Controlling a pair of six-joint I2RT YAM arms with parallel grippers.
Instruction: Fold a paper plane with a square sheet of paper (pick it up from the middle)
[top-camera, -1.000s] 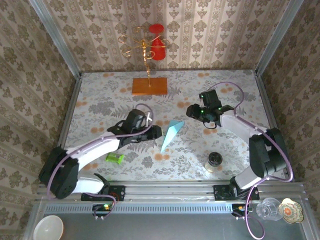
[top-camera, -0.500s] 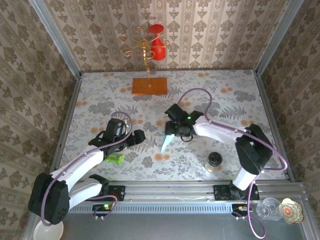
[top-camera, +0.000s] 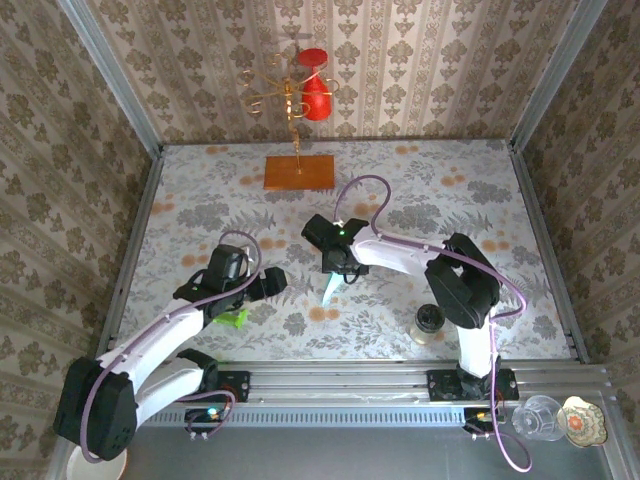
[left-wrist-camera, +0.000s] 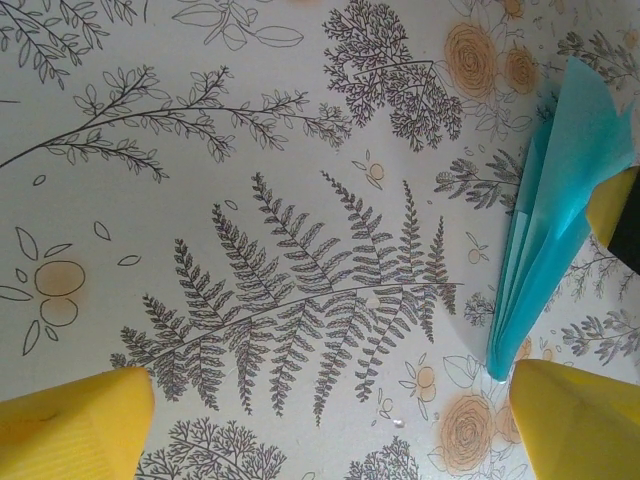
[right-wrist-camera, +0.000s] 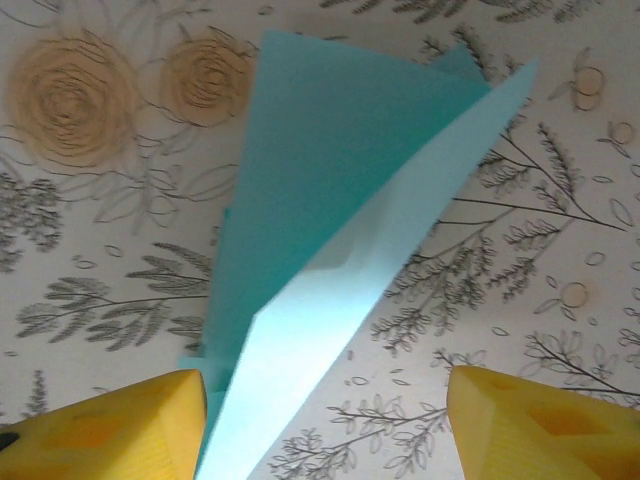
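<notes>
Firstly, the tabletop (top-camera: 450, 200) takes most of the top view; it has a pale cloth with ferns and orange flowers, and patterned walls stand around it.

From the lower edge of the frame two arms reach inward. The left arm (top-camera: 165, 330) goes from lower left toward the middle. Its claw (top-camera: 268, 283) is open: in the left wrist view its two yellow fingers (left-wrist-camera: 70, 425) stand wide apart at the lower corners and between them is bare fern cloth. The right arm (top-camera: 440, 270) bends from lower right to the centre of the frame. Its claw (top-camera: 330, 260) stands over the wide end of the paper plane (top-camera: 330, 288). In the right wrist view this claw (right-wrist-camera: 325, 425) is also open and grips nothing; the paper passes between the fingers, just beside the one at lower left and well apart from the one at lower right.

An orange board (top-camera: 299, 172) lies at the upper middle, and a golden wire stand (top-camera: 290, 95) with a red piece rises from it.

The light-blue paper plane lies at the centre of the tabletop, its nose toward the bottom of the frame. In the left wrist view it (left-wrist-camera: 555, 200) is at the right edge, with its folds opening a little.

A small jar (top-camera: 428, 322) with a dark lid stands at lower right of the plane. A small green cylinder (top-camera: 233, 318) lies just below the left claw.
</notes>
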